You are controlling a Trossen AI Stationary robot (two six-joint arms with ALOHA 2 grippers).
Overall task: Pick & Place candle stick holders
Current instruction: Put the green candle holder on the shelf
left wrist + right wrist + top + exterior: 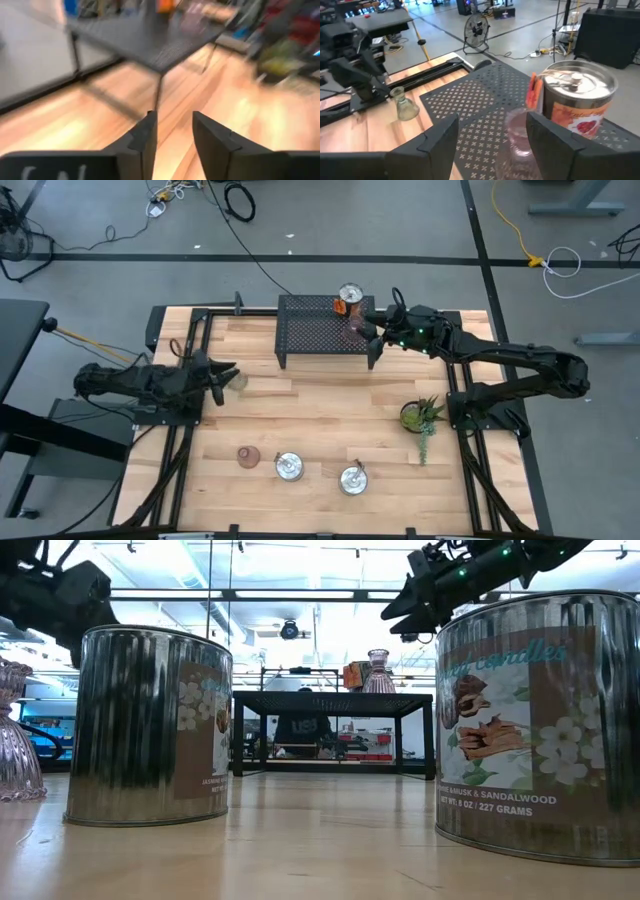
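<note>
The right gripper [368, 330] hangs over the right end of the black perforated metal shelf [310, 330] that stands along the far edge of the pale wooden table [320, 405], its two dark fingers spread wide in front of a pinkish translucent bell-shaped candle stick holder [520, 137] that stands on the shelf's mesh top; from the wrist camera the holder sits beyond the fingertips, partly behind the right finger, so nothing is being squeezed. Just beyond it, at the shelf's far right corner, stands a round silvery tin with an orange label [580, 102]. Over by the table's left edge the left gripper [222, 374] is raised with its fingers parted only a little and nothing between them, and a pale green translucent candle stick holder [238, 381] stands upright on the wood below its tips. A second pinkish-brown holder [246, 456] stands near the table's front edge, left of centre, and to its right are two round silvery candle tins with flowered labels [289, 468] [352, 479], set side by side with a gap between them. A small green potted plant [420, 418] sits toward the right edge of the table, close to the right arm's base.
</note>
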